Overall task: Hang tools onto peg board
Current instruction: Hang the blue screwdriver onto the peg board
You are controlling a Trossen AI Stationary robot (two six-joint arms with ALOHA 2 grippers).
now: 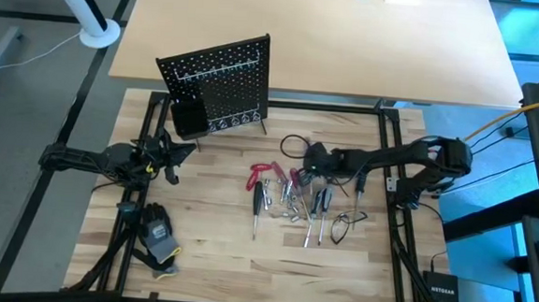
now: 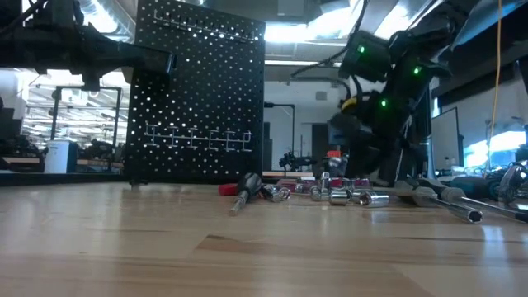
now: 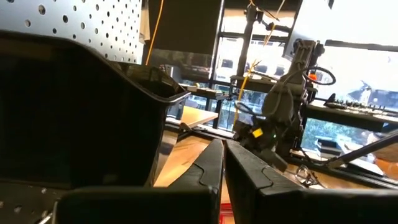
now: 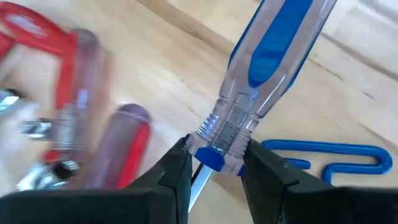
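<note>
Lengthwise between fingers [image 4: 186, 174]: blue screwdriver [image 4: 267, 68]

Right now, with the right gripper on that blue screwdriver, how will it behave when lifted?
Blue screwdriver: probably rigid and light. The right gripper pinches it at the narrow collar, so the long clear handle may swing or pivot. The smooth plastic looks slippery; it could slide.

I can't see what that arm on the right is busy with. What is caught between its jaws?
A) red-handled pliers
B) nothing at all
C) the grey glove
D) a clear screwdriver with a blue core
D: the right wrist view shows the right gripper closed on the neck of the blue screwdriver, above the tool pile.
</note>
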